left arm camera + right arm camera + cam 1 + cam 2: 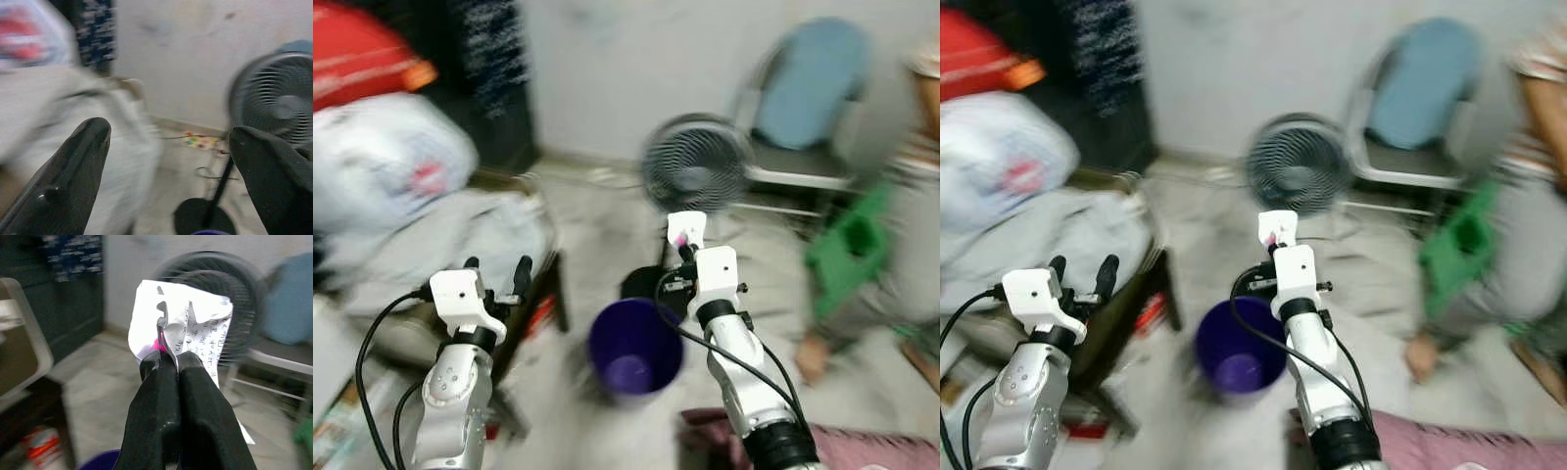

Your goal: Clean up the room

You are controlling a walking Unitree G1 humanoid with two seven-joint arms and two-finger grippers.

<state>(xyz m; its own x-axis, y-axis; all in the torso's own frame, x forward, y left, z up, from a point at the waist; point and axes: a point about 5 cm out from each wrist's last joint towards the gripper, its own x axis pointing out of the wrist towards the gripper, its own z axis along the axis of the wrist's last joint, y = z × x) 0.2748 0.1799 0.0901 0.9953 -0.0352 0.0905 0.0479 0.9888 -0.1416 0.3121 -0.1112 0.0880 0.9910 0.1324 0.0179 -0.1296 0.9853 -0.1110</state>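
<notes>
Already the right gripper [168, 363] is clamped on a crumpled paper [183, 320], held above and just behind the purple bin [634, 349]; dropping it in looks like what remains. Beside the bin, the left gripper [168, 161] is spread, holding nothing.

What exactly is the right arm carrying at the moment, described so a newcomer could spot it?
Start at the standing fan against the back wall; the purple bin sits on the floor in front of it. Above the bin, the right gripper has its jaws shut on a crumpled paper: white, with printed text and a pink spot at the pinch.
</notes>
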